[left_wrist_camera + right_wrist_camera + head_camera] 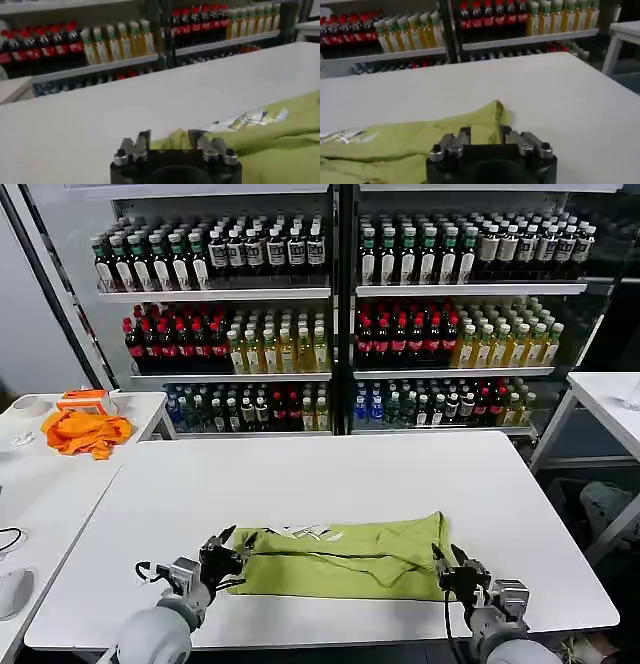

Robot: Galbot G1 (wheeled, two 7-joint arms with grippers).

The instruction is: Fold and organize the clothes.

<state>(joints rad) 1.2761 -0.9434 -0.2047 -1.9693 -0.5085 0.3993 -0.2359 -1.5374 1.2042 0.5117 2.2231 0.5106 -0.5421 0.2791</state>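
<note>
A lime yellow-green T-shirt lies folded into a long band across the near part of the white tabletop, its length running from the robot's left to its right, with a small white printed label patch showing on its far edge. The left tool sits at the shirt's left end — its fingers are spread, and in the left wrist view a bunched bit of green cloth rises in the gap between them; whether they press on it cannot be told. The right tool sits at the shirt's right end, its fingers likewise spread, with the raised corner of the shirt standing just beyond and between them. Both arms reach in from the near edge of the tabletop. On a second tabletop to the robot's left, well apart from the shirt, lies a crumpled bright orange cloth beside a small orange-and-white box. Behind the work stand shelves lined with rows of bottles.
</note>
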